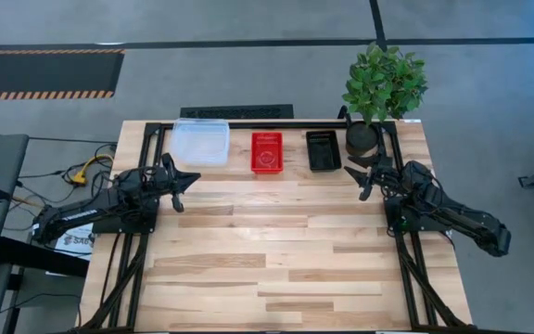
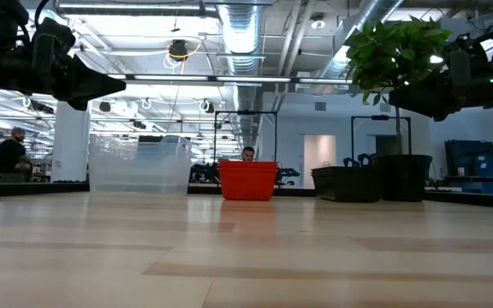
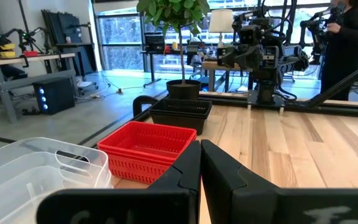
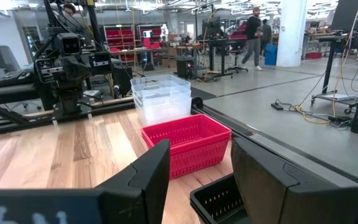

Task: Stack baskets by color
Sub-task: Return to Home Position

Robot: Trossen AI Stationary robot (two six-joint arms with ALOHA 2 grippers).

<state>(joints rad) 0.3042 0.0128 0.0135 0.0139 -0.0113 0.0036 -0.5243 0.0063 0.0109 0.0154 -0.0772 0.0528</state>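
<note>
Three basket stacks rest on their bottoms in a row along the table's far edge: clear baskets [image 1: 200,142] on the left, red mesh baskets [image 1: 267,151] in the middle, black mesh baskets [image 1: 324,150] on the right. My left gripper [image 1: 191,179] hovers shut and level over the table's left side, just near of the clear baskets [image 3: 36,165], pointing toward the red stack [image 3: 146,148]. Over the right side, near of the black stack [image 4: 222,199], my right gripper [image 1: 358,181] hovers open, with nothing between its fingers [image 4: 148,171].
A potted green plant [image 1: 378,93] stands at the far right corner beside the black baskets. A black frame rail [image 1: 248,123] runs along the far edge. The wooden tabletop [image 1: 276,260] spreads out near of the baskets. People move in the room beyond.
</note>
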